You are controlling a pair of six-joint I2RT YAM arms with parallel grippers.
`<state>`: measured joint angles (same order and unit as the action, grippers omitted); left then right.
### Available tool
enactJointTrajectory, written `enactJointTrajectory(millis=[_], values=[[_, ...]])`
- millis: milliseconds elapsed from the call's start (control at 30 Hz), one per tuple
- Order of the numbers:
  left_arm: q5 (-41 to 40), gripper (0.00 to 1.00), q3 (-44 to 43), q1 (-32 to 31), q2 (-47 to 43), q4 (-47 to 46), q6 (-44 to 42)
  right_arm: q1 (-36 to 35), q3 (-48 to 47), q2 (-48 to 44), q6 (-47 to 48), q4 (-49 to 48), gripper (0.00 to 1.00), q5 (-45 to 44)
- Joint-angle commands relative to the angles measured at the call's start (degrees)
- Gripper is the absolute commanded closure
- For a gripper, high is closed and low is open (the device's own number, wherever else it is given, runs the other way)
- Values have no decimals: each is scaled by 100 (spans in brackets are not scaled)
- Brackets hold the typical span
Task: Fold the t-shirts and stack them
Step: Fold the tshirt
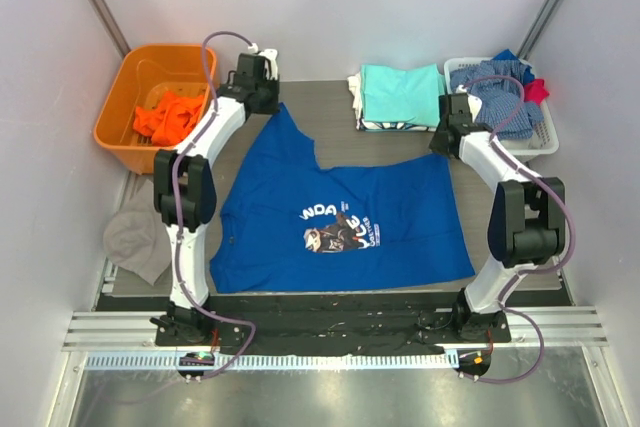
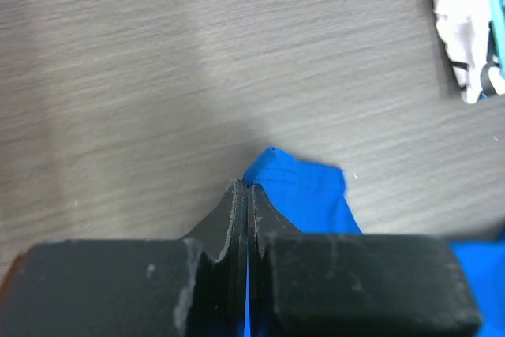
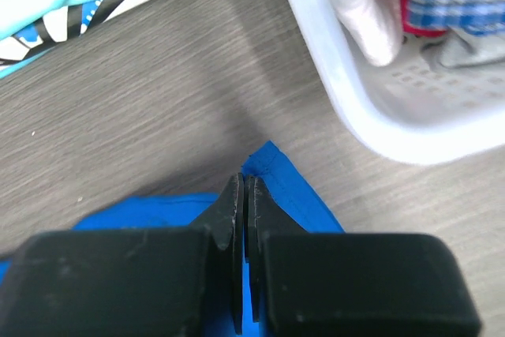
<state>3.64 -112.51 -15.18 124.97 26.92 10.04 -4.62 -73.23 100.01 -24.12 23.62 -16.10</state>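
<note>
- From above: royal blue t-shirt lying spread on the tabletop, print up, between both arms.
- Left wrist: left jaws pressed together, pinching a far shirt corner.
- Right wrist: right jaws likewise pinching a corner, near white basket.

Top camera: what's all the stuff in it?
blue t-shirt: 1, royal blue, printed, spread mid-table
folded shirts: 1 stack, aqua over white, far side
tub: 1, orange, far left
orange cloth: 1 heap, inside the tub
basket: 1, white, far right
checked garment: 1, blue and white, in the basket
red cloth: 1, red, in the basket
grey cloth: 1, on the table's left edge
table: 1, grey, under the shirts
left gripper: 1, black, shut on a blue t-shirt corner
right gripper: 1, black, shut on another corner
</note>
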Motion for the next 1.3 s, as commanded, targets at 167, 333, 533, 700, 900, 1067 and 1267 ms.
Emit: enactJointTrajectory(millis=[167,333,533,700,900,1067,1267], values=[[-276,100,1300,33,-1588,191,76,14,634,-1219,-145,336,99,-174],[-548,100,2125,41,-2554,393,182,14,1160,-1694,-312,486,99,-262],[-689,100,3050,33,-3425,472,314,14,1627,-1950,-409,600,99,-350],[-636,100,3717,41,-4136,700,664,14,1803,-1968,-497,653,99,-341],[-689,100,4517,33,-5085,762,815,14,1900,-2099,-594,741,99,-472],[-750,100,4589,33,-5579,1017,833,23,1971,-2301,-734,794,99,-737],[-680,100,4668,33,-6115,1421,964,67,1944,-2424,-831,908,99,-992]])
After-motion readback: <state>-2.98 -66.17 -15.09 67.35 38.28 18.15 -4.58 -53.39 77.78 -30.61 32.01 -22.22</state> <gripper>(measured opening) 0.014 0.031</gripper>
